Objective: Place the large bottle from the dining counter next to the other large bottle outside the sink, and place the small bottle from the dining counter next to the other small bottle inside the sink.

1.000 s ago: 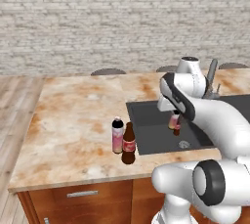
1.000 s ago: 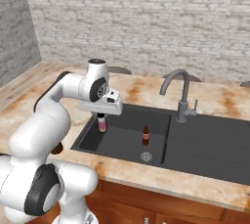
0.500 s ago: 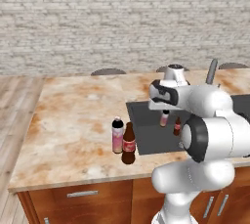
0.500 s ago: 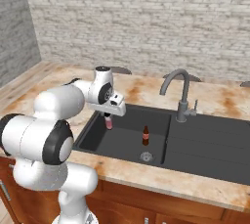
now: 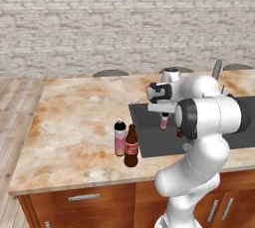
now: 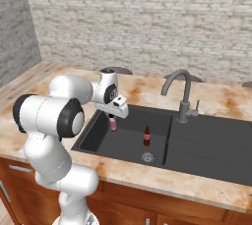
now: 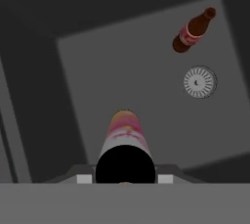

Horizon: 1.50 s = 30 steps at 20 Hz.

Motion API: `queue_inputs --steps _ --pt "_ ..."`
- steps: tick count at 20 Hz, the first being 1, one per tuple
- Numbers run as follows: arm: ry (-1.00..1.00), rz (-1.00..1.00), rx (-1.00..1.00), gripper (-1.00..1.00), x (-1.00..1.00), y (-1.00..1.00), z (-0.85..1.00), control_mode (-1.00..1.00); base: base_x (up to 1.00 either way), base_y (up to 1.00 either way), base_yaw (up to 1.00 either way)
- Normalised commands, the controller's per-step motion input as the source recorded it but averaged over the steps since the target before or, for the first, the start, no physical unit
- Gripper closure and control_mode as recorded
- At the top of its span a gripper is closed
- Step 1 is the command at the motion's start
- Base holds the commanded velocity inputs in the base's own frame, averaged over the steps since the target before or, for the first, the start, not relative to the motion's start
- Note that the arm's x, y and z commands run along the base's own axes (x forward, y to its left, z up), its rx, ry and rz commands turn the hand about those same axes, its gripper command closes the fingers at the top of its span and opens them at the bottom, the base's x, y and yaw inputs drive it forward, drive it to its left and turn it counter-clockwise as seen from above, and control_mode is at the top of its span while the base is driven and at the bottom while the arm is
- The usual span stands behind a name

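Over the sink (image 6: 93, 138), small bottle (image 6: 113, 124) clamped under claw (image 6: 112, 116)

Pale-pink small bottle (image 6: 113, 124) with dark cap; dark-brown other small bottle (image 6: 146, 136), red label; dark grey sink (image 6: 206, 145); beige-and-orange marbled counter (image 5: 74, 117); grey brick wall (image 5: 99, 18).

In the left base view the arm's white elbow is covering most of the other small bottle (image 5: 179, 133) and part of the sink (image 5: 149, 137). In the hand view the gripper's grey body is cutting off the small bottle (image 7: 125, 145), whose dark cap is hiding the jaws' contact.
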Motion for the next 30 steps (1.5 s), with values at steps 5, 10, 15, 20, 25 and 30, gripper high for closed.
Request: queue_inputs --steps 5,10,15,20,25,30 --pt "0.0 -0.04 0.02 1.0 0.0 -0.04 -0.15 -1.0 0.0 0.0 0.0" --pt "-0.02 0.0 0.0 1.0 0.0 0.0 -0.53 -1.0 0.0 0.0 0.0" --pt "-0.07 0.0 0.0 1.0 0.09 0.0 -0.52 -1.0 0.0 0.0 0.0" --pt "-0.03 0.01 0.0 1.0 0.24 -0.08 -0.29 -1.0 0.0 0.0 0.0" --pt "-0.04 0.01 0.0 1.0 0.31 0.0 -0.38 -1.0 0.0 0.0 0.0" --pt "-0.05 0.0 0.0 1.0 0.22 0.0 -0.34 -1.0 0.0 0.0 0.0"
